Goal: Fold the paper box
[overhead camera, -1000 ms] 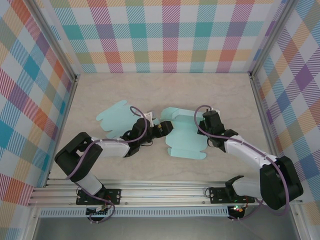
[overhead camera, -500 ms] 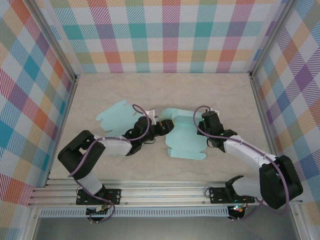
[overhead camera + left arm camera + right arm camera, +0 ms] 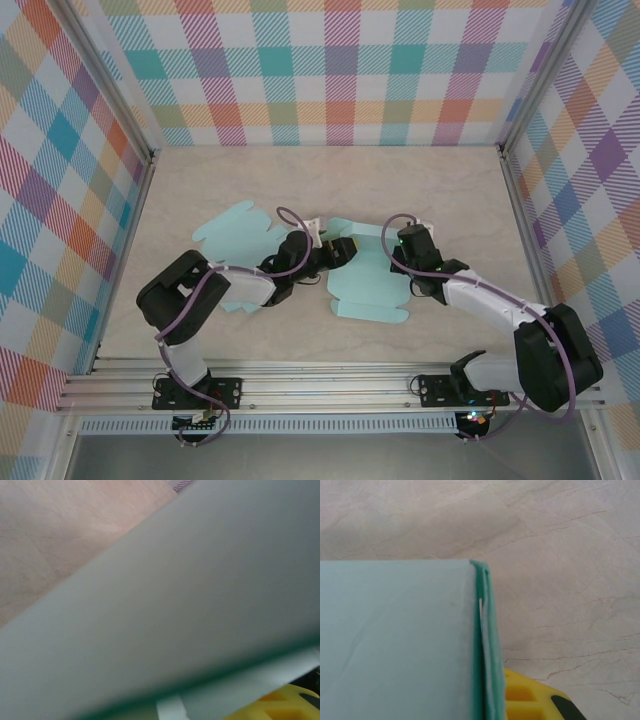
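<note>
The paper box point(image 3: 368, 285) is a light teal sheet, partly folded, lying mid-table. A flat teal part point(image 3: 232, 232) spreads to the left under my left arm. My left gripper point(image 3: 336, 250) is at the box's left flap. In the left wrist view the blurred paper point(image 3: 175, 605) lies right across the lens above one yellow finger point(image 3: 287, 705), and the jaws are hidden. My right gripper point(image 3: 405, 250) is shut on the box's right wall. That doubled edge point(image 3: 483, 645) stands upright beside a yellow finger point(image 3: 530, 700).
Checked walls point(image 3: 340, 70) enclose the pale stone-patterned table point(image 3: 330, 180) on three sides. An aluminium rail point(image 3: 330, 385) carrying both arm bases runs along the near edge. Bare tabletop point(image 3: 560, 555) lies beyond the box.
My left gripper has reached further right onto the box's left flap and its jaws have narrowed. The box has shifted a little leftward, and the right gripper has followed it.
</note>
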Robot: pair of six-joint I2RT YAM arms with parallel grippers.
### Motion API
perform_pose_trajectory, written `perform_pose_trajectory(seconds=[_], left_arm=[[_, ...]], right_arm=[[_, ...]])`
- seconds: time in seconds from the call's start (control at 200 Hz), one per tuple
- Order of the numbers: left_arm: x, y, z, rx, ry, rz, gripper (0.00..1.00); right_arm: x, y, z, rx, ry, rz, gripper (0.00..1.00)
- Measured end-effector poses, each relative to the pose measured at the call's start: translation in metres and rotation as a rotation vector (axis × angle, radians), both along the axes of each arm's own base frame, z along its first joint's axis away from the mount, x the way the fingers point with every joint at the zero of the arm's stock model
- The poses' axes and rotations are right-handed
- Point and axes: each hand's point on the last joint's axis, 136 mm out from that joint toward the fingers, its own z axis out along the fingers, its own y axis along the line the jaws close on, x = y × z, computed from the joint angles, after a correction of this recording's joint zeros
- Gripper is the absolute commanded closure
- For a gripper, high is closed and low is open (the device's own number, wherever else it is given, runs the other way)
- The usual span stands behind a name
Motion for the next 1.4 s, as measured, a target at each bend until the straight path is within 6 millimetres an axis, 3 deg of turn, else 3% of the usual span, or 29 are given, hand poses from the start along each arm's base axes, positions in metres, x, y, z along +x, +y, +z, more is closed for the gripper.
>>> perform_pose_trajectory(seconds=[0.18, 0.385, 0.48, 0.735, 0.86, 0.96, 1.13, 1.4], left_arm=[[0.002, -0.005, -0.01, -0.003, 0.018, -0.008, 0.46], [-0.007, -0.002, 0.0, -0.003, -0.006, -0.04, 0.39], [-0.022, 0.005, 0.02, 0.002, -0.04, -0.079, 0.34], [-0.063, 0.034, 0.108, 0.007, -0.231, -0.154, 0.32], [-0.075, 0.056, 0.13, 0.076, -0.309, -0.125, 0.33], [-0.064, 0.081, 0.132, 0.209, -0.35, -0.009, 0.34], [-0.024, 0.115, 0.123, 0.436, -0.385, 0.159, 0.35], [0.042, 0.141, 0.075, 0.641, -0.329, 0.245, 0.4]], right_arm=[[-0.008, -0.004, -0.009, 0.005, 0.01, -0.01, 1.0], [-0.008, -0.005, -0.004, 0.013, -0.009, -0.016, 1.0], [-0.008, -0.004, 0.001, 0.018, -0.023, -0.012, 1.0], [-0.006, -0.009, 0.011, 0.012, -0.06, -0.035, 1.0], [-0.006, -0.009, 0.012, 0.012, -0.063, -0.036, 1.0], [-0.006, -0.008, 0.013, 0.018, -0.062, -0.03, 1.0], [-0.008, -0.003, 0.012, 0.036, -0.052, -0.009, 1.0], [-0.009, 0.008, 0.009, 0.072, -0.028, 0.036, 1.0]])
